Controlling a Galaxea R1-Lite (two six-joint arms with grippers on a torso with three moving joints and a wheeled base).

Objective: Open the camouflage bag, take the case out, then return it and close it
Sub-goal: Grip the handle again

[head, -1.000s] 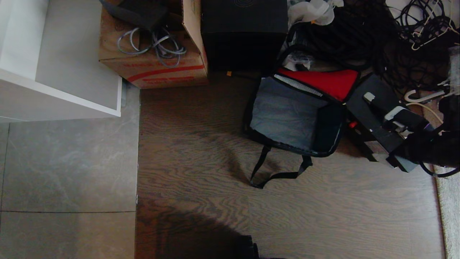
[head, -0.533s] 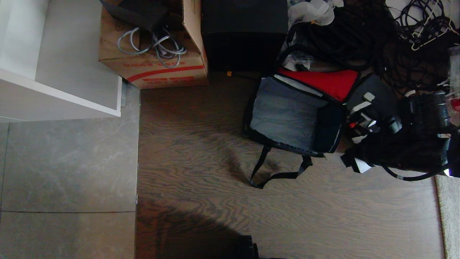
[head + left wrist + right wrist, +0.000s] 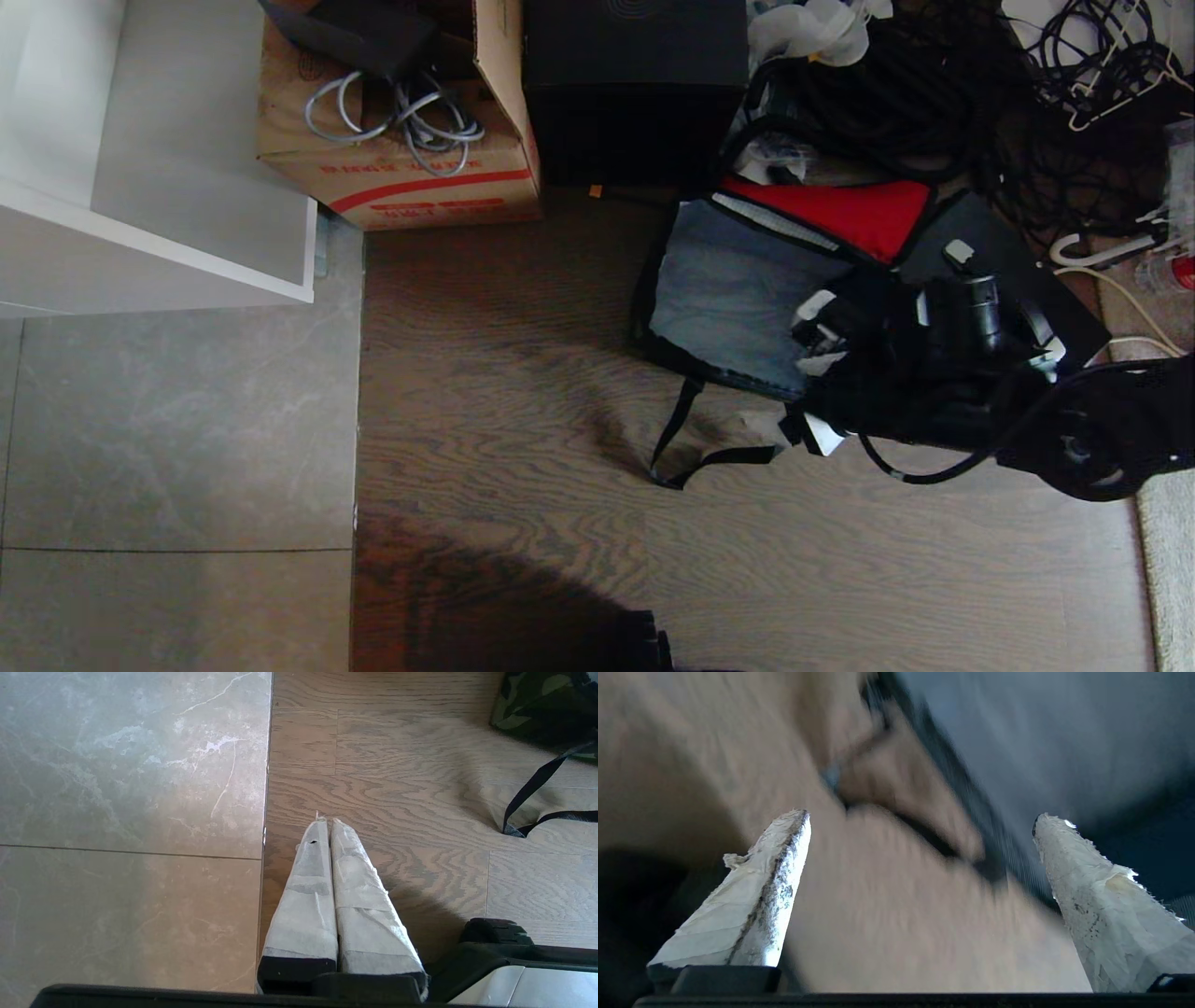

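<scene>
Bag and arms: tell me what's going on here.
The bag lies open on the wood floor, grey lining up, red flap raised. The case sits outside it, on its right. The right hand, open and empty, reaches over the bag's right edge. The left hand is shut and parked above the floor, away from the bag.
</scene>
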